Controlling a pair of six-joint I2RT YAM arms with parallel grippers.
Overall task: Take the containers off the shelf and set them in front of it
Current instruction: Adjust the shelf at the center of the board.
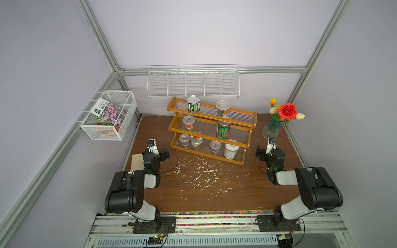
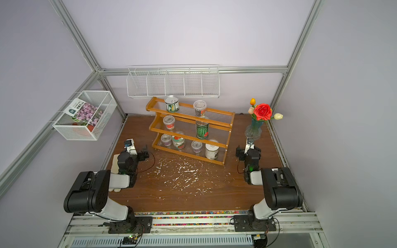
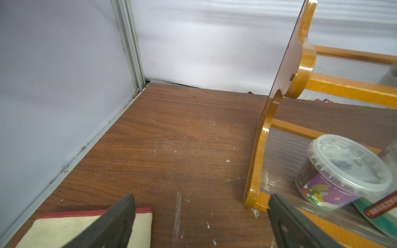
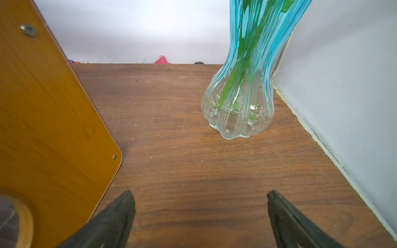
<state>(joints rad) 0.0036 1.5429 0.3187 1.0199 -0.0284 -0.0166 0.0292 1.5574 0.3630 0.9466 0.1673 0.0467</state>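
Eight small round containers all stand on the three-tier stepped shelf, with its orange-brown wooden frame and clear ribbed tiers, at the back of the brown wooden table. On the top tier I see the green-striped metal tin and a clear lidded plastic cup. The middle tier holds a red-label clear cup and the watermelon-label tin. The bottom tier holds a purple-label clear cup, the wider tomato-lidded tub, a fourth clear cup and the white-label tin.

My left gripper hangs low beside the shelf's left end, fingers spread wide with nothing between them. A cream cloth with a red edge lies on the table just by it. My right gripper sits by the right end panel, fingers equally wide and empty, facing the blue-green ribbed glass vase.
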